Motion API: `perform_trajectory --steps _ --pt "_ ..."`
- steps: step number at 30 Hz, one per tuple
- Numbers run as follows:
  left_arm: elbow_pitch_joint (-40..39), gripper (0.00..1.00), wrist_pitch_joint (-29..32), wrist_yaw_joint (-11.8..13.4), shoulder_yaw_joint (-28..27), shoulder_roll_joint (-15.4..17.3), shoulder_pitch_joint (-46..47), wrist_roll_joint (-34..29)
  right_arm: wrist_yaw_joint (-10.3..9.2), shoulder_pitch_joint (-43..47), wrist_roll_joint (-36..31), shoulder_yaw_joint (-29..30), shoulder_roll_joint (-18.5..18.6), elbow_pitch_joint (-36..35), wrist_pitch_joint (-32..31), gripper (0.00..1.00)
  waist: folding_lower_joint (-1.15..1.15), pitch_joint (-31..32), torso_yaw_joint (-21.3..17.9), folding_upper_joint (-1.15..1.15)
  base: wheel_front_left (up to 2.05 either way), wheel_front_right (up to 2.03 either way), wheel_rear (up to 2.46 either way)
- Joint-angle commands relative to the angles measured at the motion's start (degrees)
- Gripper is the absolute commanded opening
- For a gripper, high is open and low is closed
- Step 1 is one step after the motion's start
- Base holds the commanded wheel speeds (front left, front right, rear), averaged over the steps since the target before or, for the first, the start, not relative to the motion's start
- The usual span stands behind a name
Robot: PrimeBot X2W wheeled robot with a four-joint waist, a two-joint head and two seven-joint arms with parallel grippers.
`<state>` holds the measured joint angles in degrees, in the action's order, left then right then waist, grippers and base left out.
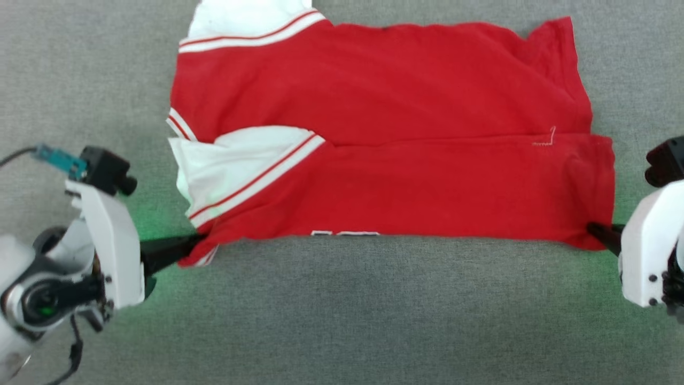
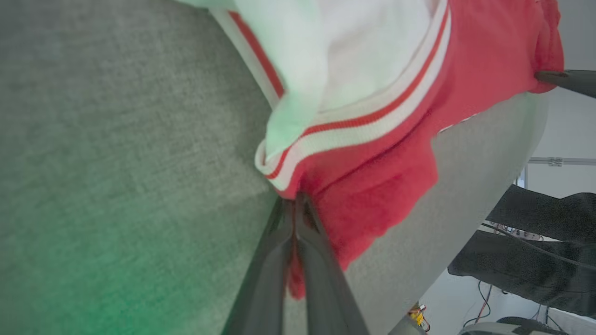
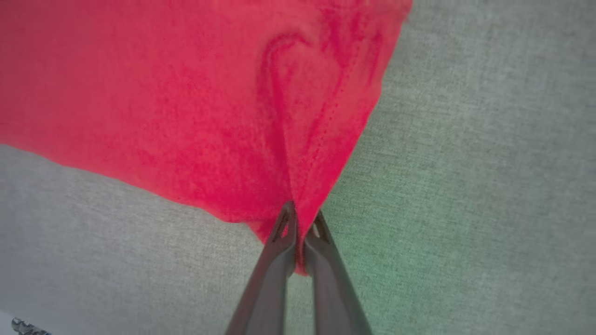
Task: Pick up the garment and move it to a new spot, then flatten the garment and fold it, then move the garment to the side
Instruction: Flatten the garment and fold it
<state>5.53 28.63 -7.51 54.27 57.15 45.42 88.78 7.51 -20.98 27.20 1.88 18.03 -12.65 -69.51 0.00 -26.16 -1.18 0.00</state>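
The garment [image 1: 385,160] lies folded lengthwise across the desk [image 1: 342,321]. I judge it soft, light and sure to sag, so the corners are the place to grip. My left end effector [image 1: 196,241] is clamped on the near-left corner and my right end effector [image 1: 594,230] on the near-right hem. The wrist views show cloth between the fingers; the head view gives the whole outline.
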Motion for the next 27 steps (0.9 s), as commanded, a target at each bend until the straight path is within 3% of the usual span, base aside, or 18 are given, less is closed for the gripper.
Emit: perform_trajectory --steps 1,17,24,25,26,27 --pt "-0.3 0.0 -0.2 0.1 0.5 0.6 -1.3 0.0 -0.04 1.2 0.1 0.5 0.4 -0.4 -0.3 0.0 0.0 0.6 0.3 0.0 0.0 0.0 0.0" --pt "-13.2 0.0 -3.9 0.1 -0.8 10.6 -9.1 4.1 -0.04 11.3 2.9 4.5 2.5 -8.5 -4.1 0.0 0.0 1.9 0.8 0.0 0.0 0.0 0.0" --pt "-15.2 0.0 -5.1 0.1 -0.9 12.1 -10.5 3.5 -0.04 12.6 2.7 6.0 2.1 -10.1 -4.1 0.0 0.0 1.6 1.0 0.0 0.0 0.0 0.0" --pt "-14.6 0.0 -6.0 0.1 -1.2 11.8 -10.4 3.4 -0.04 12.4 2.4 6.2 2.1 -10.1 -3.7 0.18 0.0 1.7 1.0 0.0 0.0 0.0 0.0" --pt "-14.4 0.0 -6.2 0.1 -1.2 11.5 -10.4 3.1 -0.04 12.4 2.2 6.1 1.9 -9.9 -3.4 0.5 0.0 1.8 1.0 0.0 0.0 0.0 0.0" --pt "-14.3 0.05 -6.3 0.1 -1.1 11.3 -10.5 2.8 -0.04 12.3 2.4 5.9 1.9 -10.1 -2.8 0.92 0.0 1.9 1.0 0.0 0.0 0.0 0.0"
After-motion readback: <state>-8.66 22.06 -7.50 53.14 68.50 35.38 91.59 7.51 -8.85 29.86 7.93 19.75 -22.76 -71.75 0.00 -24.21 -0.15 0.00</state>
